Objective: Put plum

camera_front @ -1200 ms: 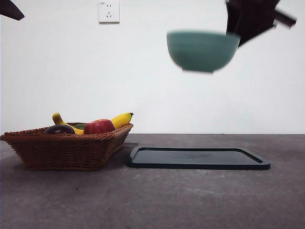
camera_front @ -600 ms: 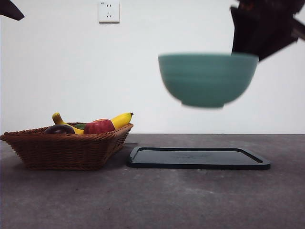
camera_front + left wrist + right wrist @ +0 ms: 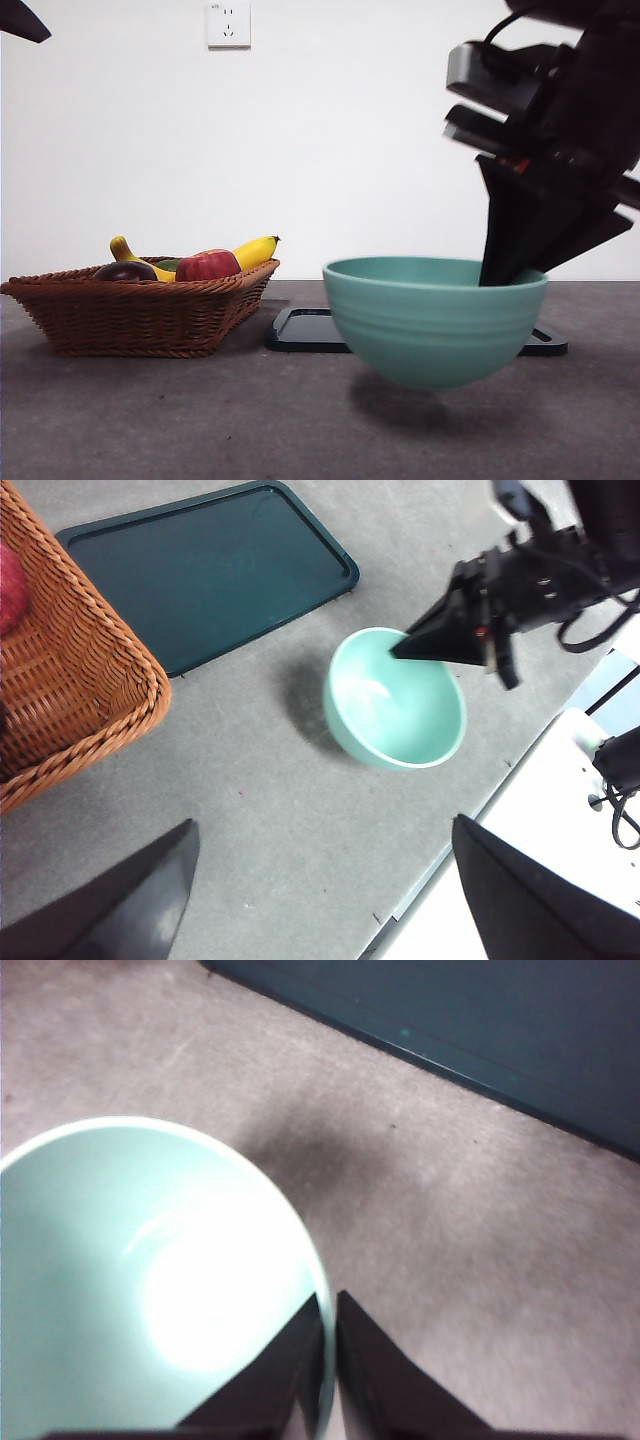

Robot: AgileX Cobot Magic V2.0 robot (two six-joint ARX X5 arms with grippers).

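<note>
Front view: the plum [image 3: 125,271] lies in the wicker basket [image 3: 140,312] beside the red apple [image 3: 208,265], with a banana [image 3: 256,250] behind them. Right of the basket a dark tray [image 3: 305,331] lies on the grey desk [image 3: 180,420]. In front of the tray the right tool [image 3: 329,1360] pinches the rim of a green bowl [image 3: 433,318] held just above the desk. The left tool [image 3: 320,900] is spread wide, empty, high above the basket

Front camera low, level across table; my wrist cameras look down, both sharing bowl [image 3: 435,318] and tray [image 3: 205,570].
</note>
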